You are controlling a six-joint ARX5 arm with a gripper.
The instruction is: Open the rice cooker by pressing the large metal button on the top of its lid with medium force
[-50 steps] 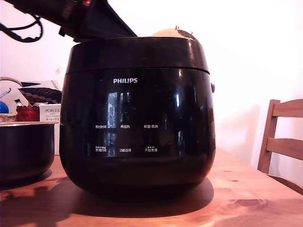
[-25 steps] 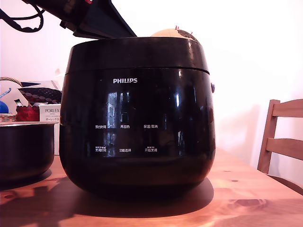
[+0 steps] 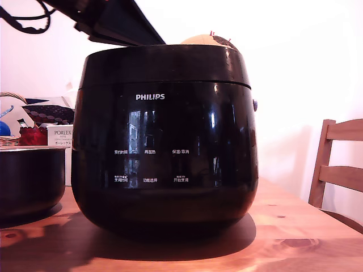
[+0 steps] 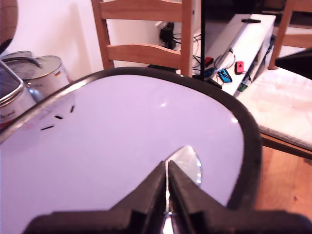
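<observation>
Black glossy rounded rice cooker (image 3: 164,141) on wooden table (image 3: 300,238) | round glossy lid (image 4: 126,146) down | my tool (image 4: 167,183) pinched closed, empty, tips over shiny metal button (image 4: 190,163)

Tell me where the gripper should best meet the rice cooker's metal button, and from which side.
Not a pinch: the metal button lies flush in the lid, so press its flat centre from straight above. The gripper, fingers together, makes one blunt tip already over its edge.
</observation>
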